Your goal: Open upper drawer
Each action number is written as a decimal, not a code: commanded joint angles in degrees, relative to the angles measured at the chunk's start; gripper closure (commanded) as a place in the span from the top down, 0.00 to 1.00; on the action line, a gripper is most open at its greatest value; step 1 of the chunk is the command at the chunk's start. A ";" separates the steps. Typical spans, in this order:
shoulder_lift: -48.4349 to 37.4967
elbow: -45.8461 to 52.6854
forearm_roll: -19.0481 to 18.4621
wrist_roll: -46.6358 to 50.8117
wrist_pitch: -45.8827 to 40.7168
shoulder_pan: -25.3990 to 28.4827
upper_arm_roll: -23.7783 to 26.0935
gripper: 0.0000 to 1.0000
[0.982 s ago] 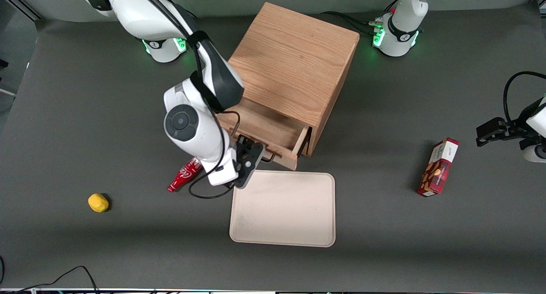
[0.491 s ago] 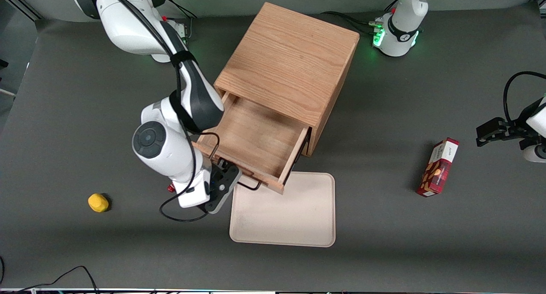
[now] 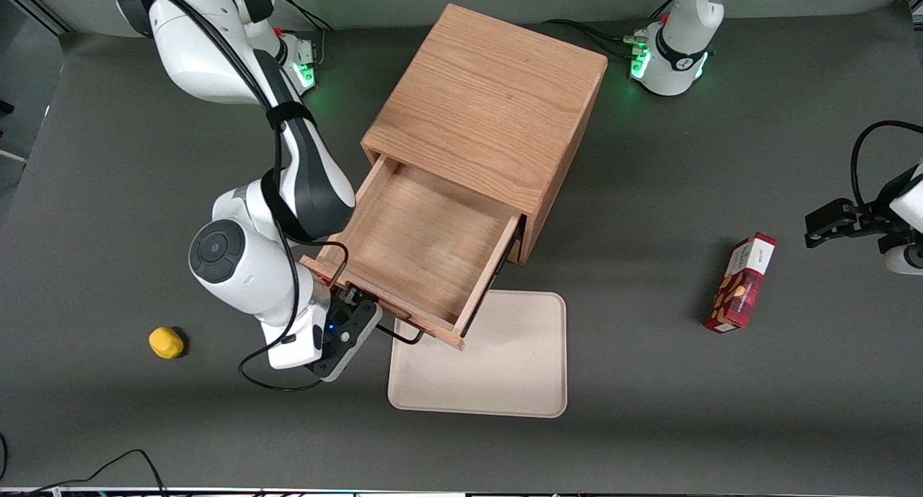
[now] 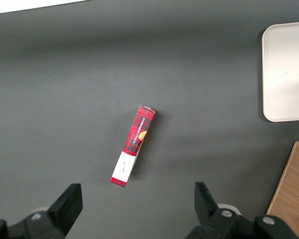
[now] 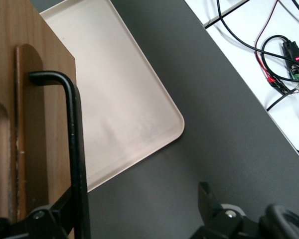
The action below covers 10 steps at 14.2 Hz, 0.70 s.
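Observation:
The upper drawer (image 3: 425, 252) of the oak cabinet (image 3: 490, 100) is pulled far out, and its inside is bare wood. Its thin black wire handle (image 3: 401, 336) sticks out over the corner of a beige tray. My right gripper (image 3: 358, 311) is at the handle, in front of the drawer. In the right wrist view the handle (image 5: 74, 149) runs along the drawer front (image 5: 20, 124), close to one finger. The gripper (image 5: 133, 196) is open, with its fingers wide apart. The lower drawer is hidden under the upper one.
A beige tray (image 3: 505, 367) lies on the table in front of the open drawer and partly under it; it also shows in the right wrist view (image 5: 114, 99). A yellow lump (image 3: 166, 342) lies toward the working arm's end. A red box (image 3: 741, 282) lies toward the parked arm's end.
The upper drawer has slid much farther out of the cabinet toward the front camera. My gripper has moved the same way with the handle.

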 commanded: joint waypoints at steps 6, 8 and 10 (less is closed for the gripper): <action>-0.93 1.30 6.91 1.74 -5.15 -1.18 -0.36 1.00; -1.02 1.21 9.19 1.74 -8.05 -1.27 -0.36 1.00; -1.11 1.13 12.00 1.74 -10.42 -1.36 -0.36 1.00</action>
